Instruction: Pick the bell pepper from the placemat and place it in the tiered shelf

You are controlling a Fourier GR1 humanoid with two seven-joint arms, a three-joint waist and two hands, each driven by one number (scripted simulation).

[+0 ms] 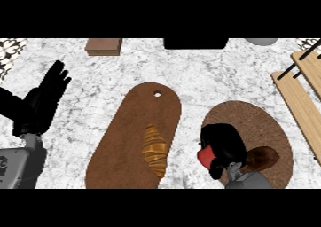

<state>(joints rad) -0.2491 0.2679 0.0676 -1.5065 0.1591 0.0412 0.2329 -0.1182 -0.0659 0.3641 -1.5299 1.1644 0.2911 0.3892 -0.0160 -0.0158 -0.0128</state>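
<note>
A red bell pepper point(205, 156) shows only as a small patch under my right hand point(223, 146), whose fingers are curled round it over the left part of the oval brown placemat point(255, 119). The tiered shelf point(306, 99), made of light wooden slats on black rods, stands at the right edge of the counter. My left hand point(39, 102) rests open at the left with its fingers pointing up, far from the pepper.
A long brown cutting board point(130, 133) with a croissant point(154, 150) lies in the middle, left of the placemat. A small brown box point(103, 46) and a dark object point(196, 43) sit at the back edge, a grey item point(261, 41) at the back right.
</note>
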